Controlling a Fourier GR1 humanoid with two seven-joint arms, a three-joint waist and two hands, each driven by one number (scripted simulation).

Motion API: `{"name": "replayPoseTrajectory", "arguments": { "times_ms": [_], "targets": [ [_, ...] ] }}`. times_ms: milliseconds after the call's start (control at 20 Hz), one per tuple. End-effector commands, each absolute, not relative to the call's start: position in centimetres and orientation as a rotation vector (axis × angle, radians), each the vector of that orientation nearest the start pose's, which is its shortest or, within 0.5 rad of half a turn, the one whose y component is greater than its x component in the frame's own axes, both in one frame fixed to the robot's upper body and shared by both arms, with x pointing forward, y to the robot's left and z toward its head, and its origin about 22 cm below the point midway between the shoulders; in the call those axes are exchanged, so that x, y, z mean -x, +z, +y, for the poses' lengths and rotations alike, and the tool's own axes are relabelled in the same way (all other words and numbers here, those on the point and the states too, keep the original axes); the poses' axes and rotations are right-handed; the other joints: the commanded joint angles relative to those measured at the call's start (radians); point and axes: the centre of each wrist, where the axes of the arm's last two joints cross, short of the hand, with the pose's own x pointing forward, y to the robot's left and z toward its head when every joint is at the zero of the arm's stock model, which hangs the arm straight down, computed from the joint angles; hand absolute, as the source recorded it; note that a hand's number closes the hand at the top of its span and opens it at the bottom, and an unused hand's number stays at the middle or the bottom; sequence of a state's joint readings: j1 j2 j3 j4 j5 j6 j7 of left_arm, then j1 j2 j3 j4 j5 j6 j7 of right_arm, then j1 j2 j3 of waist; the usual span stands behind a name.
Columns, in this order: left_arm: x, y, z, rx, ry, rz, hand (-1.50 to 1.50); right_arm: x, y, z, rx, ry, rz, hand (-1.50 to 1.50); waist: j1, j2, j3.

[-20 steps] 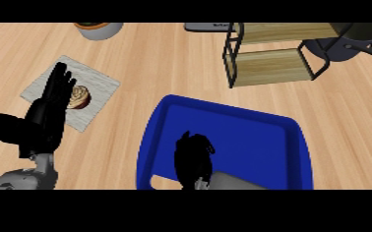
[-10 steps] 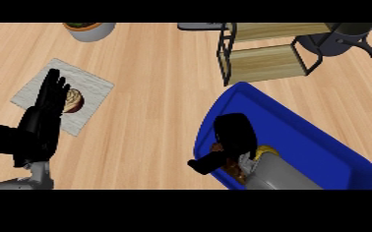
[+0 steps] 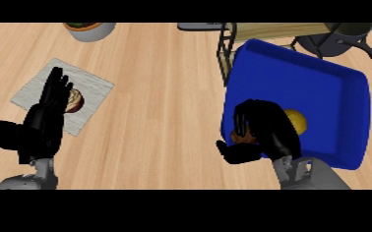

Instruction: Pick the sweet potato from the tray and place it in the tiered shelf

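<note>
Looking down, we see our right hand [image 3: 262, 130] curled over the left wall of the blue tray [image 3: 320, 86], fingers wrapped around the brown sweet potato [image 3: 242, 136], which shows only partly beneath them. A yellow round fruit [image 3: 295, 120] lies in the tray just beside that hand, the tiered shelf [image 3: 251, 32] stands beyond the tray, and our left hand [image 3: 47, 115] rests open at the left edge, fingers straight over a grey mat [image 3: 91, 86].

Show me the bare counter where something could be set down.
Widest bare wood lies mid-counter, between the grey mat beside the open left hand and the blue tray. Crowded at right: the right hand curls over something brown in the tray, beside a yellow item, with the tiered shelf behind.
</note>
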State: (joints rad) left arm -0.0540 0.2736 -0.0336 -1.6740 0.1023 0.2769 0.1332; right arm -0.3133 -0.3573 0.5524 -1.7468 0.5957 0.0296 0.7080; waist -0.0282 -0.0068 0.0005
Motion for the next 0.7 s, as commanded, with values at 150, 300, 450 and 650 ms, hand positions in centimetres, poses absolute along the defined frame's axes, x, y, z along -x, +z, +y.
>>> {"name": "replayPoseTrajectory", "arguments": {
  "times_ms": [150, 300, 450, 650],
  "targets": [
    [-25.1, 5.7, 27.8, -0.274, 0.061, -1.598, 0.00, -23.4, 18.3, -18.1, 0.757, 0.598, -1.512, 1.50, 0.000, -0.002, -0.001],
    [-23.2, 5.3, 26.7, -0.245, 0.063, -1.583, 0.00, -22.3, 20.1, -19.9, 0.842, 0.545, -1.484, 1.50, 0.020, 0.001, -0.001],
    [-25.8, 5.5, 26.8, -0.257, 0.051, -1.611, 0.00, -23.0, 21.3, -22.4, 0.955, 0.551, -1.461, 1.50, 0.018, 0.006, -0.001],
    [-26.3, 5.7, 26.0, -0.252, 0.036, -1.628, 0.00, -24.9, 22.7, -21.4, 0.941, 0.500, -1.460, 1.50, 0.029, 0.007, -0.001]
  ]
}}
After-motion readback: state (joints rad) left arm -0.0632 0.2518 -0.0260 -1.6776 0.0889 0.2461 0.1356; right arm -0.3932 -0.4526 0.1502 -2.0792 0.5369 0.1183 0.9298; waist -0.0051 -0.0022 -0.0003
